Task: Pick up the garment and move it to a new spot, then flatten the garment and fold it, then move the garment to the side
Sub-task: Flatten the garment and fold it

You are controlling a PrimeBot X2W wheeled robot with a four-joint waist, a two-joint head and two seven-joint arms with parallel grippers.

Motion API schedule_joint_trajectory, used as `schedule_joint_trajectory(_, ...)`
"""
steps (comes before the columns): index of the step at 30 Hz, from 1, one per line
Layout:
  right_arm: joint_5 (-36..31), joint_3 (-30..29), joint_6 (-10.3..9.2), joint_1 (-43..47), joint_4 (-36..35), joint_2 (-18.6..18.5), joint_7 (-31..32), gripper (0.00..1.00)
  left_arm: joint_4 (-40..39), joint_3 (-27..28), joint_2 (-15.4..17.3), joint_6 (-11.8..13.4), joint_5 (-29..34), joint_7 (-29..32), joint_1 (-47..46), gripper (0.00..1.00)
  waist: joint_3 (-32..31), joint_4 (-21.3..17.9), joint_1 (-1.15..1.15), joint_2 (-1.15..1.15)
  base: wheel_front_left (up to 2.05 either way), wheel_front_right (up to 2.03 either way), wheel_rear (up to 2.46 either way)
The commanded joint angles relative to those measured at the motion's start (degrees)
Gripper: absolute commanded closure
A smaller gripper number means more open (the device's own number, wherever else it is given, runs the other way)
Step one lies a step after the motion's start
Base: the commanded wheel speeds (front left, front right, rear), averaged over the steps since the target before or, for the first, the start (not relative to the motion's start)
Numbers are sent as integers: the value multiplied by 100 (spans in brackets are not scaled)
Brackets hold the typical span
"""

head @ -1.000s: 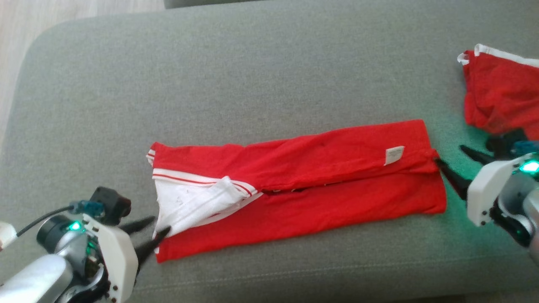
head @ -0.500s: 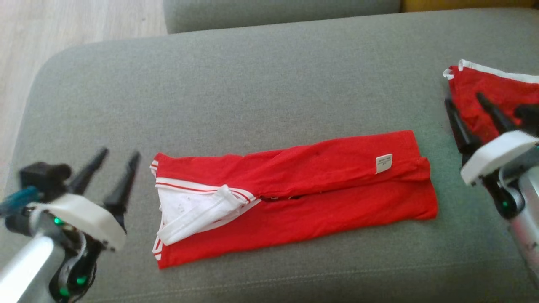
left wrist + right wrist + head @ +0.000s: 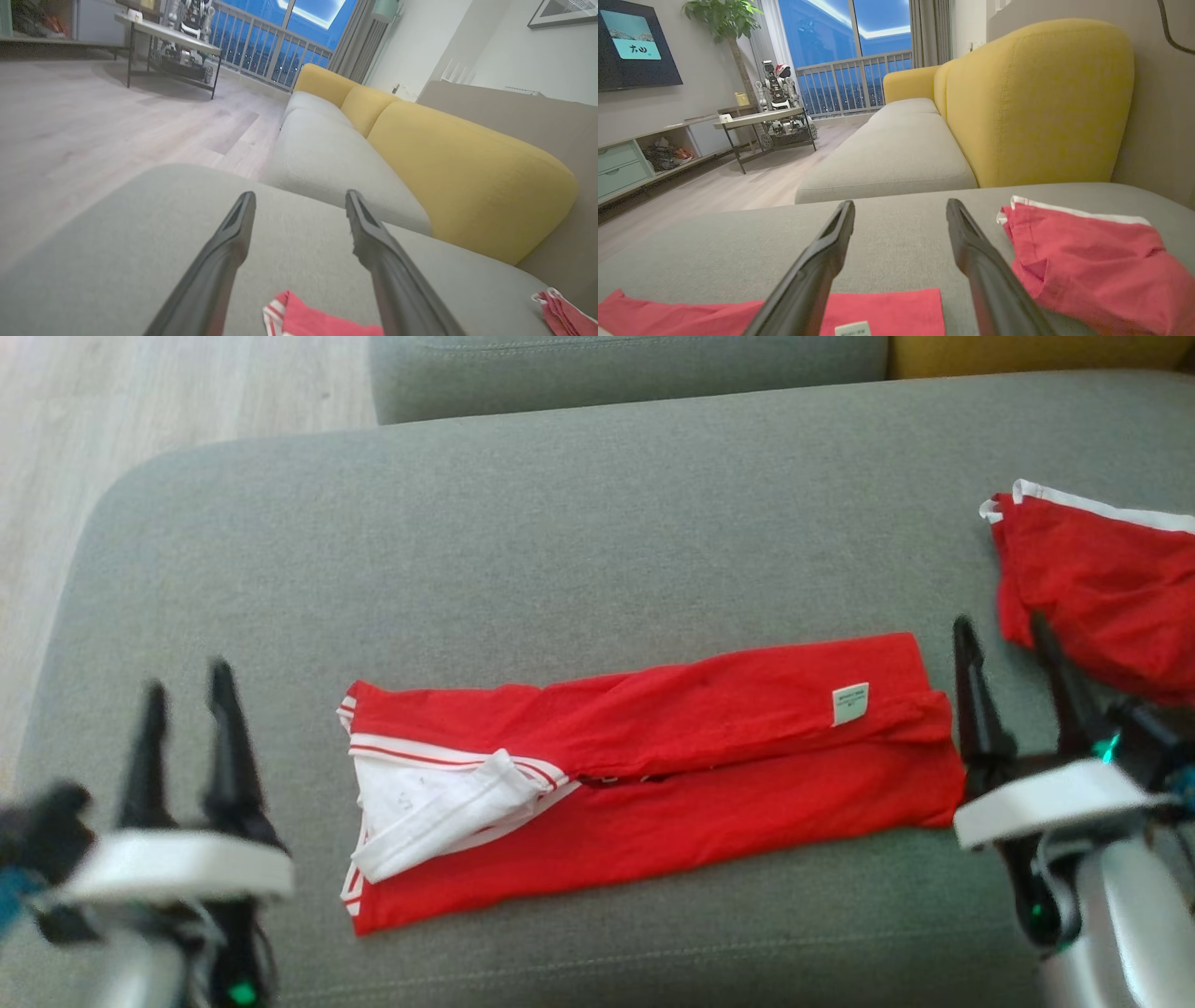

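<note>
Garment (image 3: pixel 653 775) position: red, folded into a long narrow band, lying flat on the grey sofa seat (image 3: pixel 560 541) just below frame centre in the head view. Its long axis runs left to right, with the right end slightly higher. A white striped panel (image 3: pixel 420 803) is exposed at the left end, and a small white label (image 3: pixel 850 703) sits near the right end

Left hand (image 3: pixel 187 679): lower left of the head view, fingers spread apart and pointing up-frame, holding nothing. It stands near the garment's left end, clear of the fabric. In the left wrist view, bare grey cushion shows between the fingers and a corner of the garment lies at the bottom edge

Right hand (image 3: pixel 999 623): lower right of the head view, fingers spread, empty. It stands just beside the garment's right end, between it and a second red garment (image 3: pixel 1092 588) at the right edge; contact with either cannot be determined. In the right wrist view, the garment lies along the bottom edge, the second red garment occupies the lower right, and a yellow backrest (image 3: pixel 1036 93) fills the upper right
</note>
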Motion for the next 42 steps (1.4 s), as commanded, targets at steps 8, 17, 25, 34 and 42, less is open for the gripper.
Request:
schedule_joint_trajectory(8,-147,-204,-2,157,-363,286,226,0,382,751,-887,-829,1001,-33,64,0,176,-11,0,0,0,0,0)
schedule_joint_trajectory(17,433,-722,-2,-306,673,383,663,0,752,1020,-1140,-1303,1477,-33,-258,0,436,43,0,0,0,0,0)
schedule_joint_trajectory(25,777,-643,-2,-797,1884,385,573,0,905,1085,-1231,-1439,1636,-33,-357,0,505,90,0,0,0,0,0)
schedule_joint_trajectory(34,789,-469,-2,-1075,3134,386,453,0,935,1232,-1282,-1508,1735,-33,-411,0,508,144,0,0,0,0,0)
schedule_joint_trajectory(42,968,-116,-2,-1297,3697,386,301,0,961,1303,-1299,-1536,1785,-34,-395,0,489,135,0,0,0,0,0)
